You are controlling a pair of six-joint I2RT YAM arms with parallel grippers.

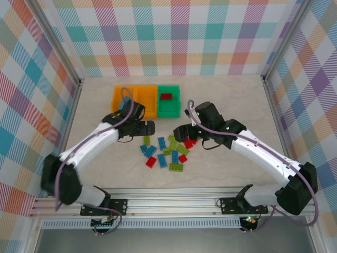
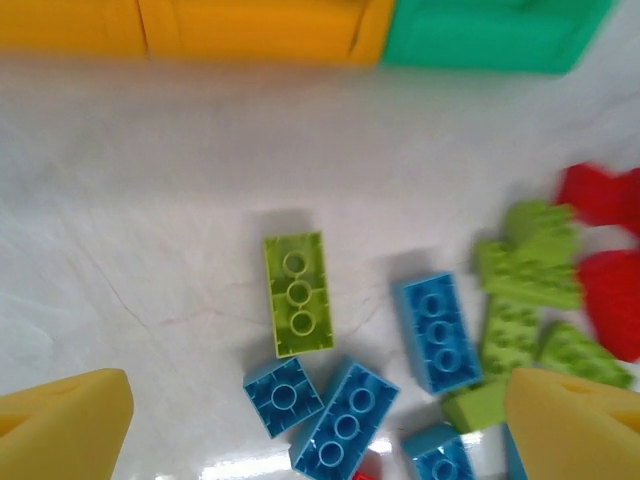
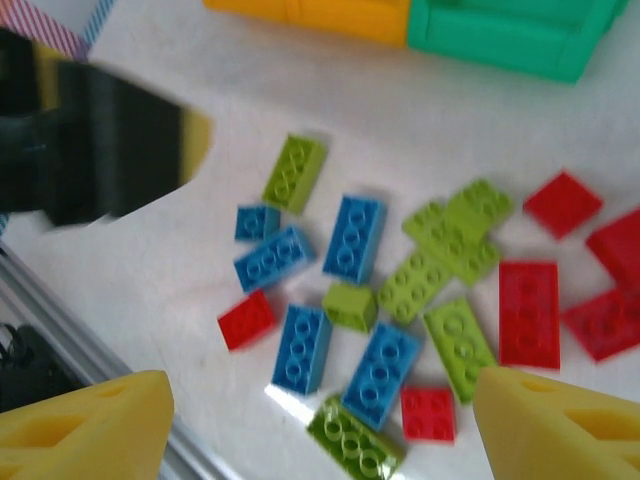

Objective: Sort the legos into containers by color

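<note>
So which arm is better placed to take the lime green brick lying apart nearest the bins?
Left. The left gripper, open, hangs by the lime brick, which lies clear ahead of its fingers in its wrist view; the right gripper sits across the pile.

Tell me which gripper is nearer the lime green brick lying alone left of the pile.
Left. The left gripper hovers over that lime green brick; the right gripper hangs over the right side of the pile.

The top camera sits high and far back, looking down at the whole table (image 1: 95, 100). Both wrist cameras look down from close up at the same legos (image 2: 298, 293) and containers (image 2: 250, 30).
</note>
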